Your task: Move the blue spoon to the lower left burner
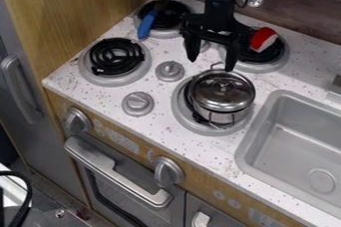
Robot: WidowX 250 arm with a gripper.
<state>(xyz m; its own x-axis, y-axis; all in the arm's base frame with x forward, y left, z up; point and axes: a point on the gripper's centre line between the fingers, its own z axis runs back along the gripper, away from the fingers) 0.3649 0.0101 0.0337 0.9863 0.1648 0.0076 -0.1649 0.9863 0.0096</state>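
Surface [163, 121]: speckled white, its front edge passing just beyond the lower left burner, so I should set down inward.
Wooden panel [86, 4]: it bounds my left side; I'd come in from the middle.
Sink [299, 136]: to the right, well apart from my route.
Lower left burner [114, 57]: my goal, a black coil inside a grey rim; laying the handle across the coil, low and gently, should limit rolling.
Metal pot [222, 90]: lidded, on the lower right burner, just below my pincer; I'd rise before swinging left, lest I knock it.
Pincer [211, 65]: mine stands wide apart, with nothing between its fingers.
Blue spoon [147, 23]: on the upper left burner [174, 16], handle crossing the rim toward the goal, dark head over the coil. Reaching it seems the step in hand; I'd turn to straddle the handle, close across its width, then lift straight up so the head won't snag.
Knob [170, 70]: it stands up between the burners; I'd carry the spoon above it, or along the open strip beside the panel.
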